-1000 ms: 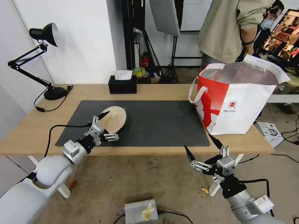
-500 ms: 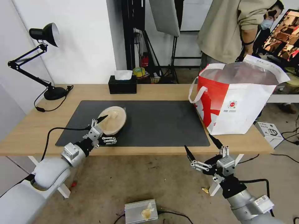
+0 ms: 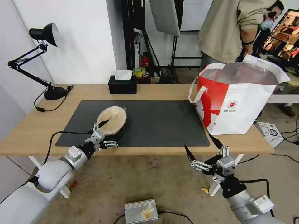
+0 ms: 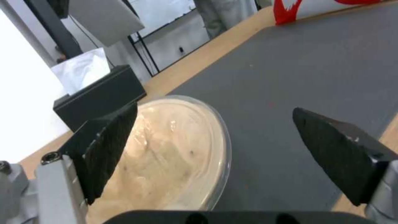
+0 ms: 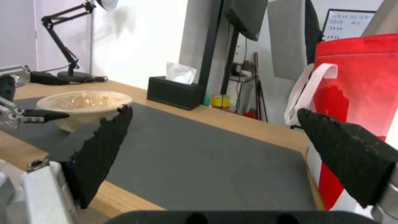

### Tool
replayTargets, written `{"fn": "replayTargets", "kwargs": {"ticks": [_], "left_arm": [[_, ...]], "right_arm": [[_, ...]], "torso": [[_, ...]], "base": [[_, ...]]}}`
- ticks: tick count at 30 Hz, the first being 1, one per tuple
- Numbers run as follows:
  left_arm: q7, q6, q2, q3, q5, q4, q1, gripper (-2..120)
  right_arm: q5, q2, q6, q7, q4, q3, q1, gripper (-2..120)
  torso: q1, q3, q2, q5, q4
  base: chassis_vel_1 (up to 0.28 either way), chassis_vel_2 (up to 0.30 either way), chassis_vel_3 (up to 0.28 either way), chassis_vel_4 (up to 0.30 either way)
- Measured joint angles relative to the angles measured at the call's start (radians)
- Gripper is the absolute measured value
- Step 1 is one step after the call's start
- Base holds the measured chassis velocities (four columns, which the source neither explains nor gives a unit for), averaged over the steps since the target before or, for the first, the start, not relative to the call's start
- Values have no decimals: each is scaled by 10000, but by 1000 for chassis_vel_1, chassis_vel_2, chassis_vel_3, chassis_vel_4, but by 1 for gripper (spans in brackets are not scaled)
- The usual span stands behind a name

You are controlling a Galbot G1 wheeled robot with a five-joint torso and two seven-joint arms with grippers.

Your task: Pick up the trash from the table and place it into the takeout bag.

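Table (image 3: 162,90) mat carries tan bowl (image 3: 112,119), its near rim hidden by the released left tool (image 3: 111,129).

Probably a studio or lab: softbox (image 3: 164,15), light stands (image 3: 172,59), monitor (image 3: 285,34) behind the desk (image 3: 155,90).

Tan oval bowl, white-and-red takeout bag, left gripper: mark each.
tan oval bowl (image 3: 112,118), head view, inside surface.
white-and-red takeout bag (image 3: 246,109), head view, white front panel.
left gripper (image 3: 110,132), head view, between open fingertips.
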Motion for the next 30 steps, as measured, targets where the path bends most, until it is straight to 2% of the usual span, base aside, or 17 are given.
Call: {"fn": "replayTargets", "kwargs": {"ticks": [10, 30], "left_arm": [[157, -13, -378, 462, 283, 707, -560, 100], [192, -235, -610, 630, 794, 1682, -1033, 100]], "right_arm": [[0, 0, 0, 0, 0, 0, 0, 100], [0, 0, 0, 0, 0, 0, 0, 100]], "torso": [[0, 0, 0, 0, 0], [0, 0, 0, 0, 0]], "base": [[0, 0, 0, 0], [0, 0, 0, 0]]}}
